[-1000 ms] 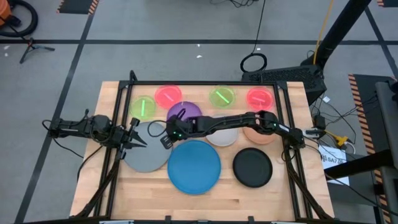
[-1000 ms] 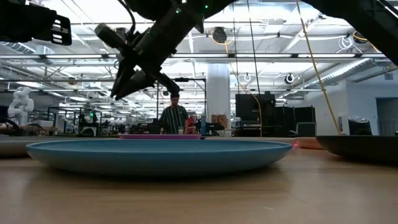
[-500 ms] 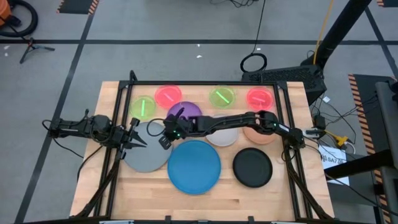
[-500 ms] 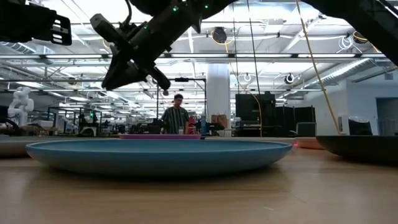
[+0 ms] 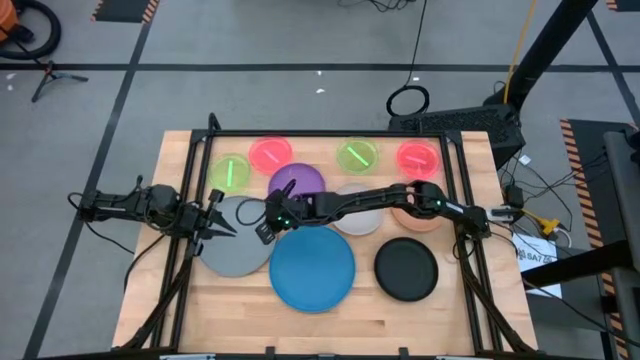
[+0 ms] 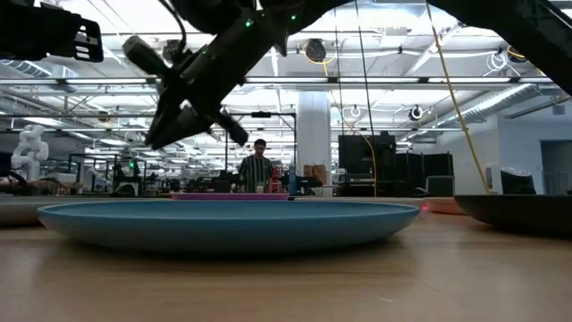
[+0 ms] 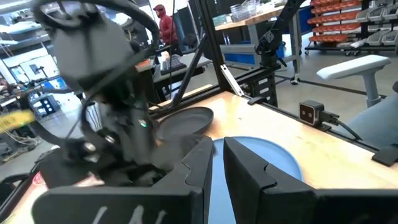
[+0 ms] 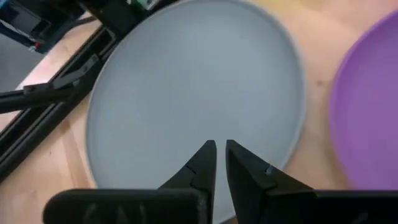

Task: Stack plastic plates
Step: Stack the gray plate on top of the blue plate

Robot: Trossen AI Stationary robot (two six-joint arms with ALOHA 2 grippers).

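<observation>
Writing: none readable on plates or arms. Plates all round, flat, smooth plastic, lying singly on the pale wood table [image 5: 240,310].

Far row: two translucent neon green plates [image 5: 230,171] [image 5: 357,155] and two translucent red-pink plates [image 5: 269,153] [image 5: 418,156]. Middle: purple plate [image 5: 300,180], white plate [image 5: 360,218] and tan-orange plate [image 5: 420,218] partly under the right arm. Near row: large grey plate [image 5: 236,245], large blue plate [image 5: 312,267] just beside it, black plate [image 5: 406,270].

Right gripper [image 5: 256,218] reaches across the table, hovering above the grey plate's far-right edge; matte dark fingers [image 8: 202,163] nearly together, narrow gap, holding nothing. Left gripper [image 5: 222,222] sits at the grey plate's left edge, fingers [image 7: 199,163] likewise nearly closed and empty.
</observation>
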